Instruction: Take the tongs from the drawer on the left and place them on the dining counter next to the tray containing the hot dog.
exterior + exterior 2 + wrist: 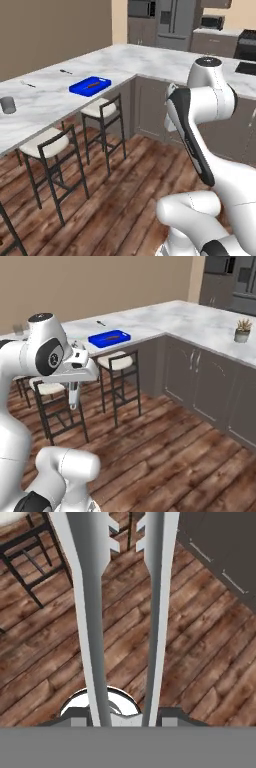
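With the jaws clamped on the tongs [125,612] hanging over the wood floor, carry them level to the dining counter [45,100] and set them beside the blue tray [90,86].

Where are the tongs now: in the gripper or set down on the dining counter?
In the gripper. In the hand view the tongs run straight out from the gripper over wood floor; in the right base view they hang below it.
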